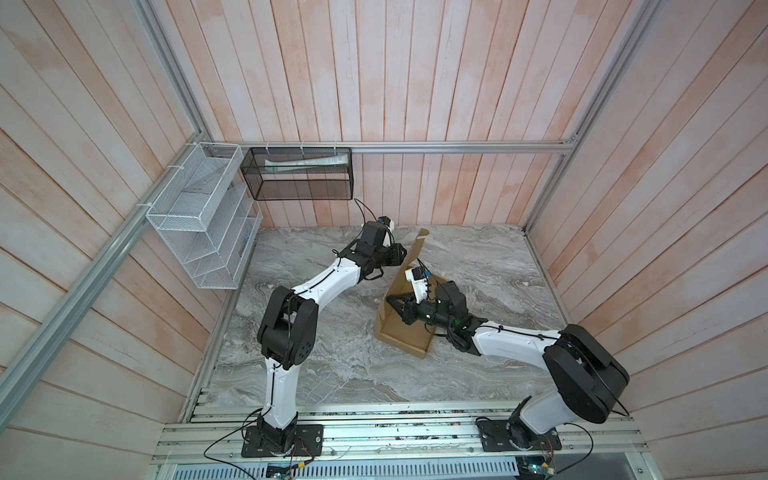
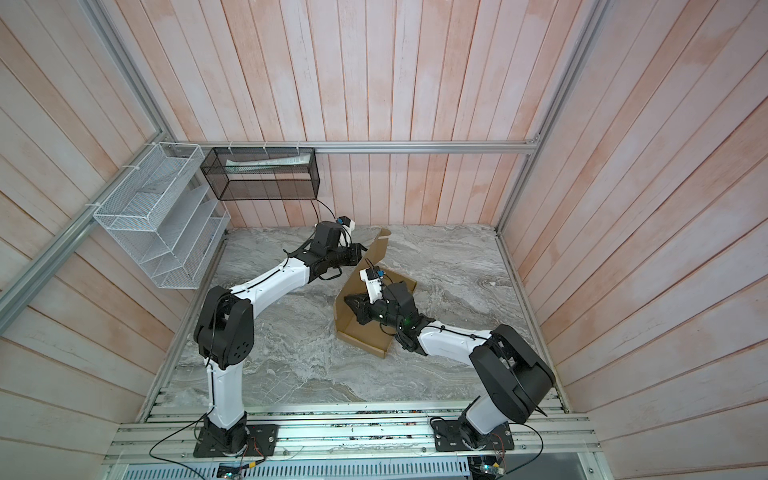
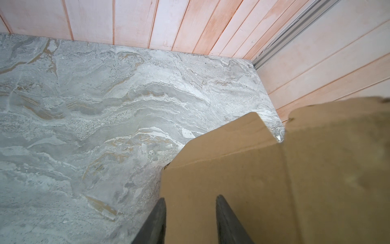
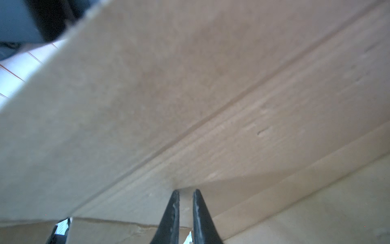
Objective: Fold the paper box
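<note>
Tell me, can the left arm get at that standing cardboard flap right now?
Probably yes. The left gripper sits at the outer face of the raised flap of the paper box, fingers apart, nothing in between. The right gripper is on the inner side.

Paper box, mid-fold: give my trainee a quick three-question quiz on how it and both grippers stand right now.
1. True or false: every panel of the paper box lies flat on the table.
2. The right gripper has its tips: A inside the box, against cardboard; B on bare table; C in the mesh basket.
3. Which gripper's fingers stand wider apart?
Key: 1 false, one large panel stands raised. 2 A. 3 the left gripper.
</note>
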Motion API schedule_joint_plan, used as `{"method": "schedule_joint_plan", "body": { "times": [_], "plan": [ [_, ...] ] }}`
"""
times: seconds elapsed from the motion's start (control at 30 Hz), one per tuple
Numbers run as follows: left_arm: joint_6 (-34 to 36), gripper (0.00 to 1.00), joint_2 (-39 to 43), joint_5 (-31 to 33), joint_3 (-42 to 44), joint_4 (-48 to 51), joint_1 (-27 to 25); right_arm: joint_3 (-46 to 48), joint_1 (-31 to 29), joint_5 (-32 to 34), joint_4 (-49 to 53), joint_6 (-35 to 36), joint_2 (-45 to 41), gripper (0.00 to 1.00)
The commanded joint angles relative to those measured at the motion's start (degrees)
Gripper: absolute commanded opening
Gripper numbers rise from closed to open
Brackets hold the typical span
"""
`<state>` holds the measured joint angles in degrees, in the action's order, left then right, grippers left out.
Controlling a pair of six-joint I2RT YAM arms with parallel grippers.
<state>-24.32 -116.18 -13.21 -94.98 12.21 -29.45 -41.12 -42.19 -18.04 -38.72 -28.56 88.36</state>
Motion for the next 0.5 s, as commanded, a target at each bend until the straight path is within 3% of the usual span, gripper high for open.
{"method": "schedule_joint_plan", "body": {
  "times": [0.0, 0.47],
  "plan": [
    [2.90, 0.41, 0.03, 0.44, -1.46, 2.44, 0.27, 0.03, -0.51, 2.45, -4.43, -1.50, 1.29, 0.16],
    [8.15, 0.41, 7.92, 1.57, 1.20, 8.28, 2.12, 1.11, 0.07, 6.21, 1.12, -0.16, -1.75, 0.17]
  ]
}}
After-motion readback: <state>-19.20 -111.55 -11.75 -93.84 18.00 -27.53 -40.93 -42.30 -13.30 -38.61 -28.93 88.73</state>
